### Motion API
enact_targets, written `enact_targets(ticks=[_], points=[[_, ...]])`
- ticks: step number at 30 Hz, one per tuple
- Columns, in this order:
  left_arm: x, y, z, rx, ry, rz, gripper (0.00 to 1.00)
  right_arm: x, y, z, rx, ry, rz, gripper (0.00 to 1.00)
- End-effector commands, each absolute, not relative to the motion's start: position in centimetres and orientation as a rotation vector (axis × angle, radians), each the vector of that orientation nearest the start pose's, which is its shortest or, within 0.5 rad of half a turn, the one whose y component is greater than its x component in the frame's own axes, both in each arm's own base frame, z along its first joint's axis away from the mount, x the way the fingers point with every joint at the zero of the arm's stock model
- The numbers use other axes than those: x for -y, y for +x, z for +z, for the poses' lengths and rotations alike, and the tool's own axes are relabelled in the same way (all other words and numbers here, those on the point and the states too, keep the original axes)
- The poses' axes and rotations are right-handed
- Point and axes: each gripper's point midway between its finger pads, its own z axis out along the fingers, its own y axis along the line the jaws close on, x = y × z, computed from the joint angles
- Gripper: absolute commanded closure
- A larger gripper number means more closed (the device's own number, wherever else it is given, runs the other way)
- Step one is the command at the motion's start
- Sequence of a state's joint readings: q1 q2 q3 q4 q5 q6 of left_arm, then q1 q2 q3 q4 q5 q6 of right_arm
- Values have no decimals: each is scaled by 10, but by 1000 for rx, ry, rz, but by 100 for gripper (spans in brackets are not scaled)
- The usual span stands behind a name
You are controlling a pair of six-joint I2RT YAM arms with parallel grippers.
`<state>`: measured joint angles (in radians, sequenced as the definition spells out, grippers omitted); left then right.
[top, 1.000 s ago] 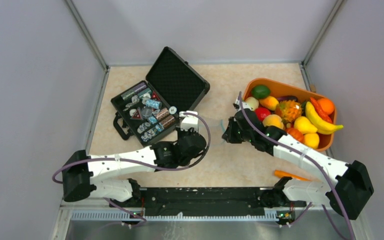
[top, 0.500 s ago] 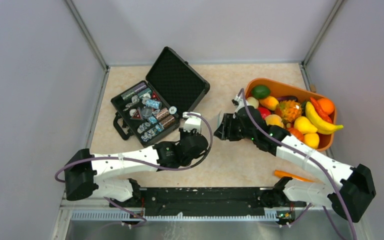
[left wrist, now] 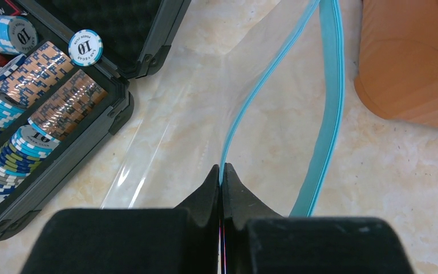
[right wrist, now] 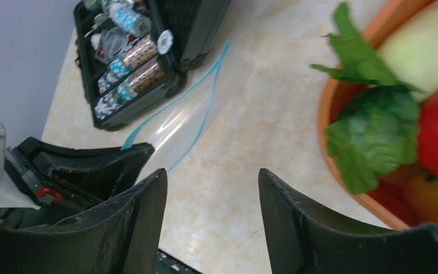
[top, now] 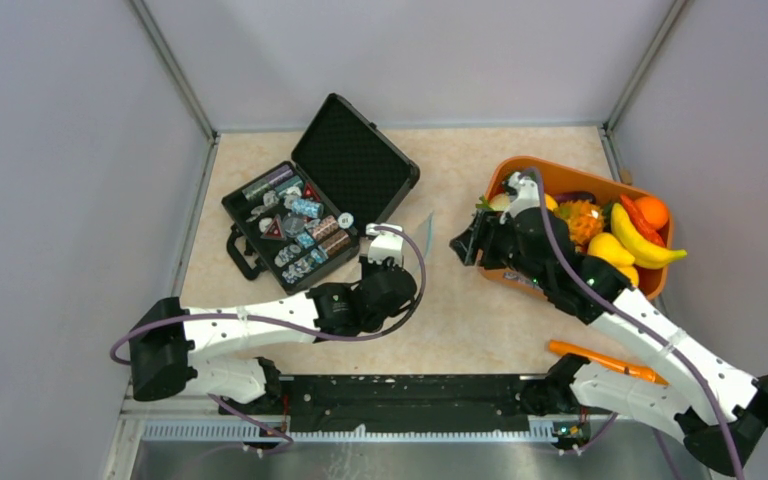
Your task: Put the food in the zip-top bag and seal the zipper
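Zip-top bag [left wrist: 177,114]: clear, thin, glossy film held up above the table [top: 460,320], centre, between the black case [top: 355,150] on the left and the orange basket [top: 560,172] on the right. Soft creases catch the light.

Zipper [left wrist: 331,103]: two teal strips, spread apart, so the mouth is open. The left strip is narrow and the right one is a broader ribbed band that curves slightly.

Left gripper [left wrist: 221,174]: matte black jaws pressed together on the narrow teal lip of the bag.

Right gripper [right wrist: 211,188]: jaws apart with nothing between them, just left of the basket's rim.

Food [top: 640,245]: smooth moulded plastic heaped in the basket, far right. It includes a curved yellow banana, a round orange, a red globe and a ruffled green leaf piece [right wrist: 370,131].

From overhead the bag is nearly invisible; a faint teal line is probably its edge.

Case: hard shell with a foam-textured lid, holding stacked striped poker chips [left wrist: 23,108]. The table surface is beige and marbled.
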<state>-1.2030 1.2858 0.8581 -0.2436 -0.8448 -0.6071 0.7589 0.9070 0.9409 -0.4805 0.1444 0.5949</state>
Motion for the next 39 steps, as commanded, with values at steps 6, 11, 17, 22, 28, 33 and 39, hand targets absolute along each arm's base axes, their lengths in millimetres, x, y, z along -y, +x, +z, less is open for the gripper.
enact_targets(ticks=[6, 11, 17, 22, 28, 33, 39], points=[[283, 231, 177, -1960, 168, -272, 100, -83, 227, 297, -1935, 275, 180, 13], [284, 230, 178, -1957, 182, -276, 100, -50, 219, 295, -1953, 331, 59, 10], [282, 229, 177, -1960, 190, -277, 100, -36, 218, 266, -2081, 375, -20, 5], [280, 228, 178, -1955, 185, -285, 100, -42, 228, 244, -2161, 368, 23, 2], [280, 227, 178, -1956, 189, -291, 100, -39, 236, 219, -2216, 384, 6, 2], [282, 226, 178, -1954, 200, -299, 100, -39, 248, 208, -2188, 418, 63, 6], [282, 226, 177, -1956, 210, -295, 100, -44, 257, 198, -2199, 411, 123, 18]])
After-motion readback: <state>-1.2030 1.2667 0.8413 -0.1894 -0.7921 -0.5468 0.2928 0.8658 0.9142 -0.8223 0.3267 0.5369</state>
